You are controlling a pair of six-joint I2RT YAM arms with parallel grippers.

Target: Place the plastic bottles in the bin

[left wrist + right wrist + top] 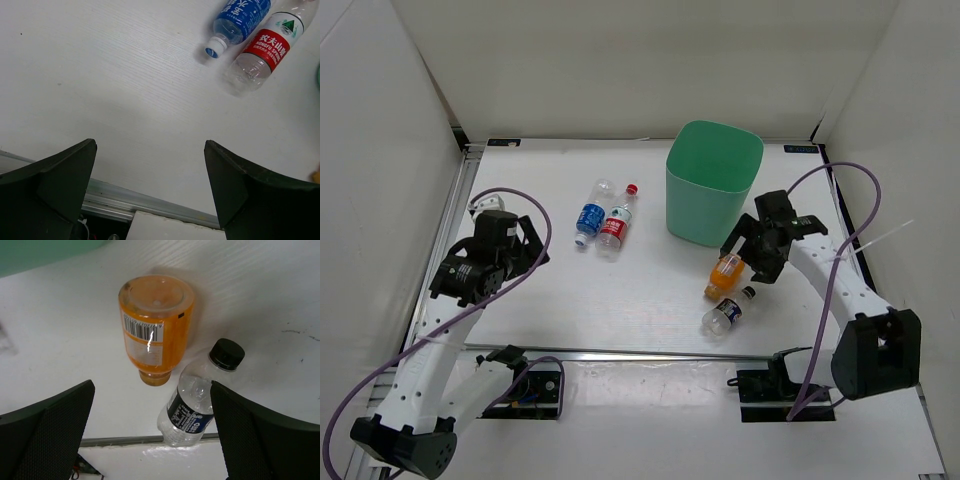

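Note:
The mint-green bin (713, 180) stands at the back right. The blue-labelled bottle (590, 215) and the red-labelled, red-capped bottle (616, 225) lie side by side left of it; both show in the left wrist view, blue (239, 17) and red (265, 47). The orange bottle (724, 275) and the clear dark-labelled bottle (727, 311) lie in front of the bin. My right gripper (752, 258) is open and empty above the orange bottle (156, 335), with the dark-labelled bottle (195, 407) beside it. My left gripper (525, 250) is open and empty at the left, away from the bottles.
The metal front rail (620, 353) of the table runs below both grippers and shows in the left wrist view (150, 207). White walls enclose the table on the left, back and right. Purple cables (850, 170) loop off both arms.

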